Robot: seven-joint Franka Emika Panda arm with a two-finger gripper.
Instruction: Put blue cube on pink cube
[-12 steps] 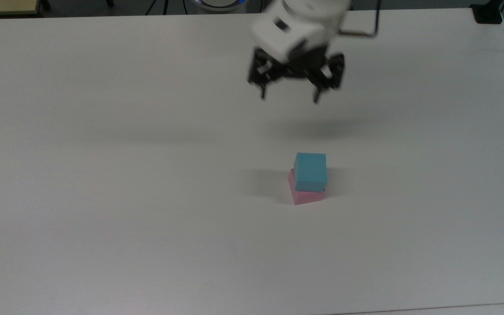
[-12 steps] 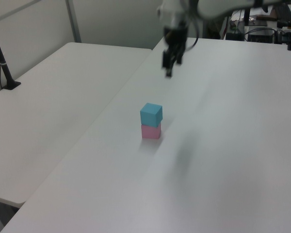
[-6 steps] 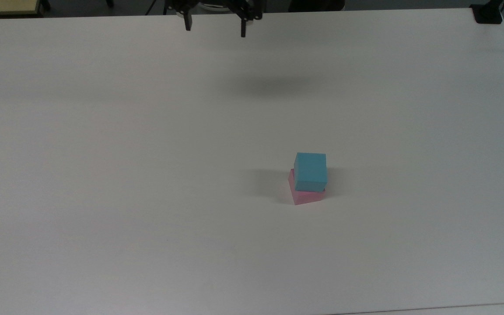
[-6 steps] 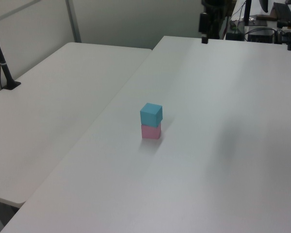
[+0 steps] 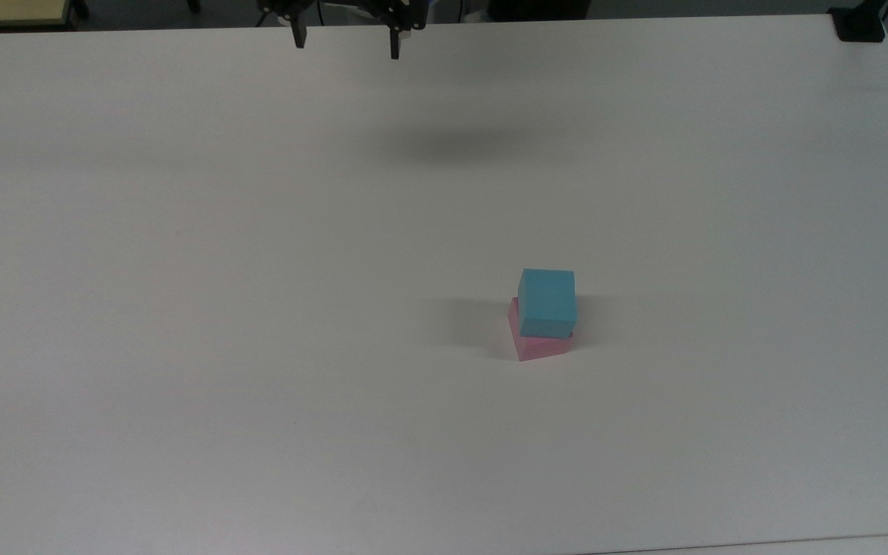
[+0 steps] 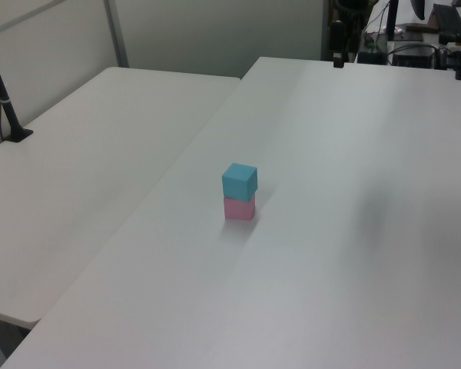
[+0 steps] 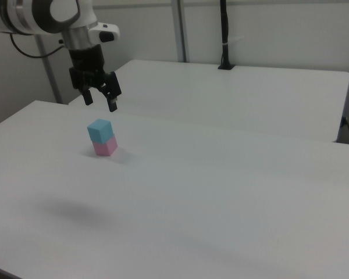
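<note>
In the top view, the blue cube (image 5: pixel 546 301) is seen seated on the pink cube (image 5: pixel 541 345), slightly skewed. The gripper (image 5: pixel 344 42) is held spread and empty, well apart at the stack's 11 o'clock; no further move is judged necessary.

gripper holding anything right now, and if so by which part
Nothing is held. The gripper is open and empty, raised well away from the blue cube, which sits on the pink cube.
</note>
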